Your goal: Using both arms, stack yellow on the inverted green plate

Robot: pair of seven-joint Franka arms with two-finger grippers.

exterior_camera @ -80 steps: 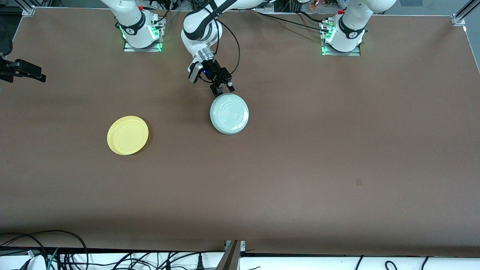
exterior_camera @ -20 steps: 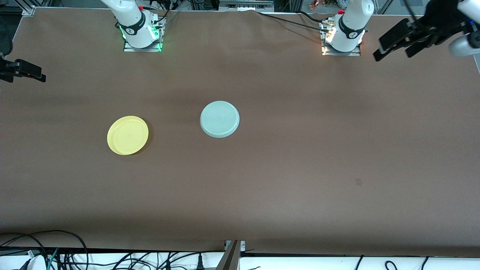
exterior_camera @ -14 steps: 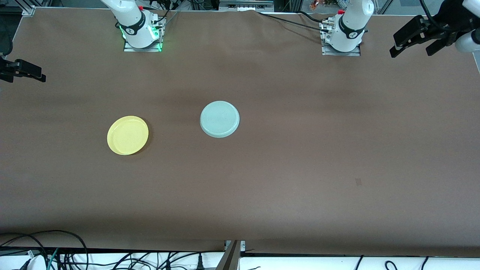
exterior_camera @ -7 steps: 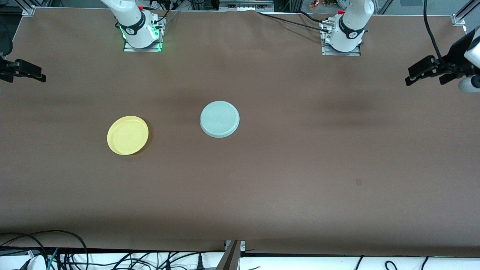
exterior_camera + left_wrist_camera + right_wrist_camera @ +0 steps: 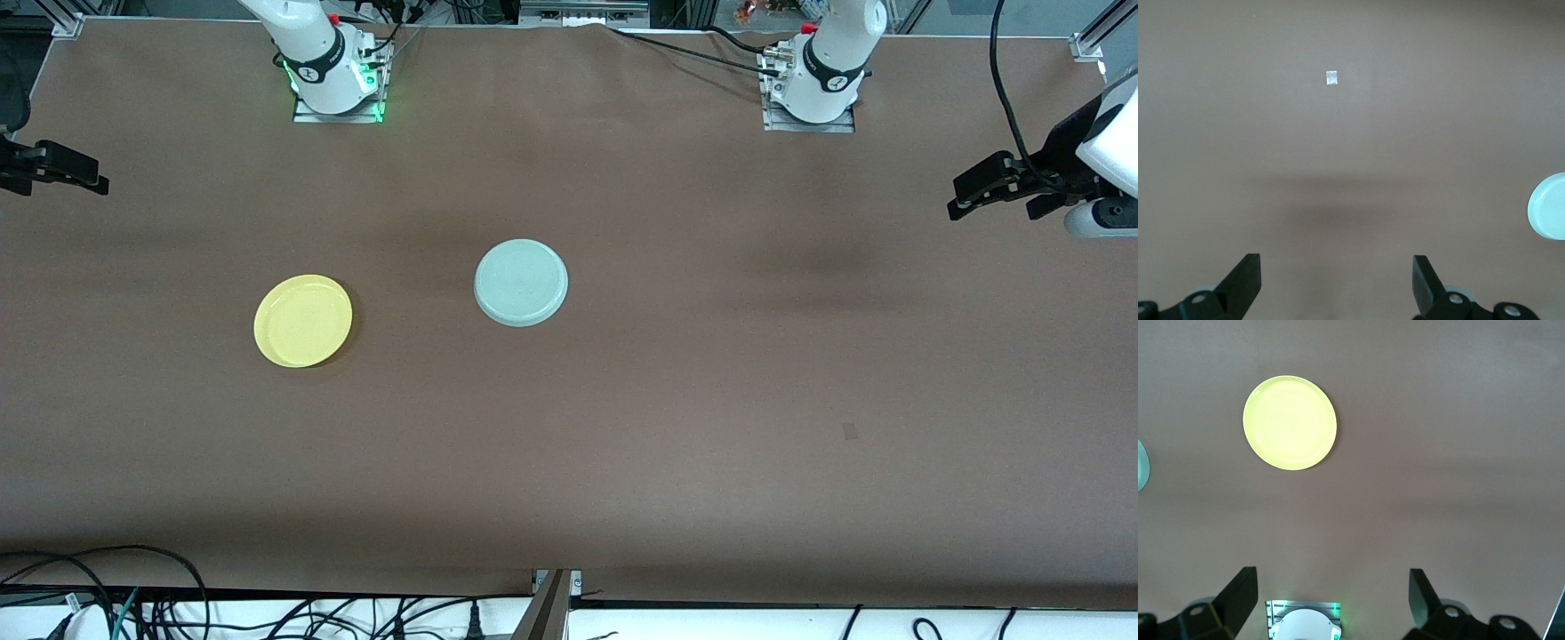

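brown table (image 5: 676, 373), yellow (image 5: 303, 320), green plate (image 5: 521, 282) apart

yellow (image 5: 303, 321) beside green plate (image 5: 521, 283), apart

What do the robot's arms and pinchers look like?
Both arms are white with black rings at the joints. The right arm stands on a base glowing green; the left arm has a red button and black cables trailing from its base. Each ends in a black pincher: the left gripper and right gripper have two flat black fingers, wedge-shaped, with small round screws.
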